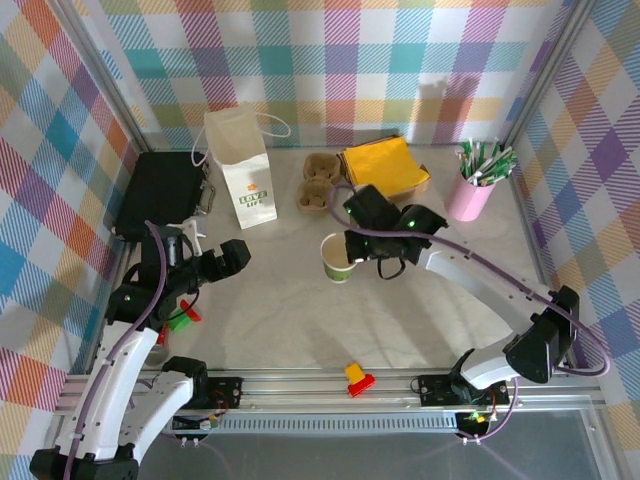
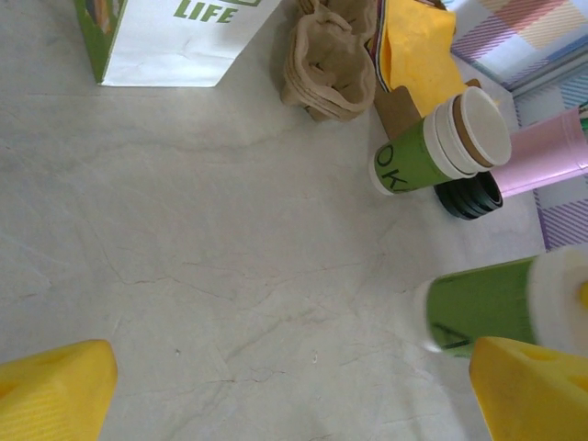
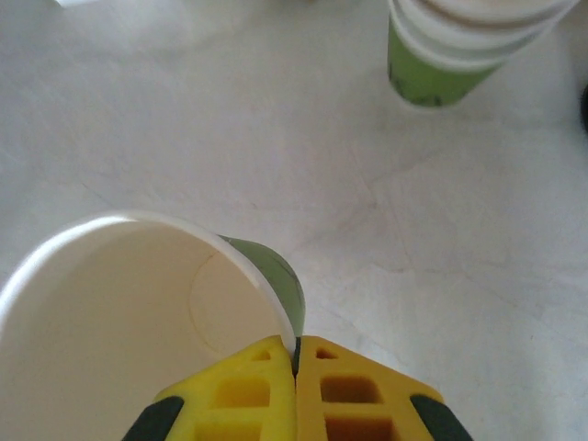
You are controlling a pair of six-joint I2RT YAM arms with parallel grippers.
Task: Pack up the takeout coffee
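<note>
Plainly the right gripper (image 3: 296,356) pinches the upright lidless cup (image 1: 337,258) by its rim; the left gripper (image 2: 292,390) hangs agape, well leftward.

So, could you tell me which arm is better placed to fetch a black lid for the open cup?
Left, likely: the left pincer is open, free, facing the black lids; the right pincer is shut on the rim of the open cup.

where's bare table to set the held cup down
Widest bare patch: the near-centre table, between the lidless cup, the left gripper and the front rail. Crowded along the back: paper bag, cup carriers, yellow napkins.
</note>
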